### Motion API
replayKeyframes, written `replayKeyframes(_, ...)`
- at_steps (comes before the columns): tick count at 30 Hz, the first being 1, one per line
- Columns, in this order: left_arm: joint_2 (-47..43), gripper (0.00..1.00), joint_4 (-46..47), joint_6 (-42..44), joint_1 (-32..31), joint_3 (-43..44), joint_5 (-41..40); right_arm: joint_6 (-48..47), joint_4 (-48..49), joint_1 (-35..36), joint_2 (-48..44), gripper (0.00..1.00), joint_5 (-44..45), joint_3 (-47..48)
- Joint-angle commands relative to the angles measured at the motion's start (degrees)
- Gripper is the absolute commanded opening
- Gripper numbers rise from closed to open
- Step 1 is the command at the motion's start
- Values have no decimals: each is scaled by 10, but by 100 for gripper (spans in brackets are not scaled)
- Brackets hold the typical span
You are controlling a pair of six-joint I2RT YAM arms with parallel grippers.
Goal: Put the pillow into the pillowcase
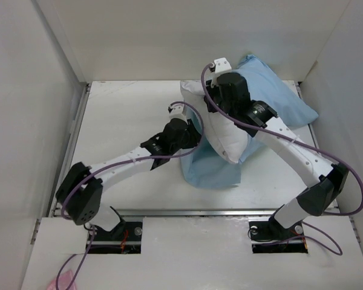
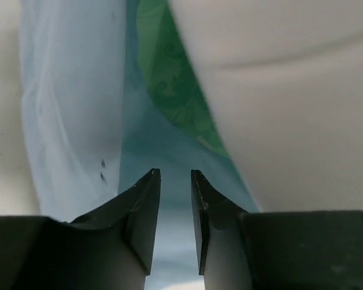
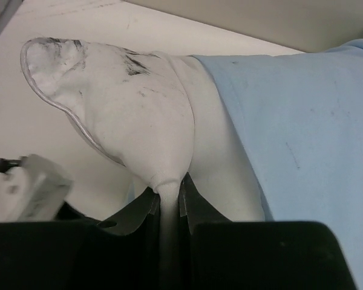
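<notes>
The white pillow (image 1: 221,138) stands tilted at the back right of the table, its lower part outside the light blue pillowcase (image 1: 210,172). More of the pillowcase is bunched behind it. My right gripper (image 1: 213,92) is at the pillow's upper end. In the right wrist view this gripper (image 3: 168,184) is shut on a pinch of the pillow (image 3: 127,109), beside the pillowcase (image 3: 302,121). My left gripper (image 1: 193,138) sits at the case's mouth. In the left wrist view its jaws (image 2: 175,172) stand a narrow gap apart over the blue fabric (image 2: 72,90), with the green satin lining (image 2: 175,78) and the pillow (image 2: 290,103) beyond.
White walls close in the table (image 1: 127,115) on the left, back and right. The left arm stretches diagonally from the near left toward the middle. The left wrist's white camera housing (image 3: 30,187) shows low on the left of the right wrist view.
</notes>
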Motion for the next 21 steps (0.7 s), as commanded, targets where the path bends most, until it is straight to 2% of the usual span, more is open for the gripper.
replayKeyframes(1,70,21,61,-14,-6,36,-25,58,27,-23,-7,0,-29,65)
replayKeyframes(4,148,19,27,-68,-6,97,-78,71,15,-28,-7,0,-41,88)
replayKeyframes(5,176,37,43,-68,-6,112,-83,78,15,-28,-12,0,-55,93)
replayKeyframes(6,187,37,54,-74,-6,120,-83,78,15,-28,-12,0,-64,93)
replayKeyframes(7,198,51,65,-74,-6,127,-83,83,15,-28,-12,0,-72,93)
replayKeyframes(10,228,57,106,-105,-6,145,-98,97,15,-33,-17,0,-92,93)
replayKeyframes(11,235,67,106,-115,-6,150,-121,105,15,-33,-17,0,-103,93)
replayKeyframes(14,282,73,55,-143,-6,206,-168,111,21,-33,-34,0,-121,87)
replayKeyframes(16,336,73,-2,-164,-6,280,-200,116,21,-33,-42,0,-128,87)
replayKeyframes(17,356,73,-59,-170,-6,306,-213,116,26,-38,-50,0,-139,87)
replayKeyframes(21,434,77,-165,-190,6,403,-206,121,26,-38,-64,0,-160,87)
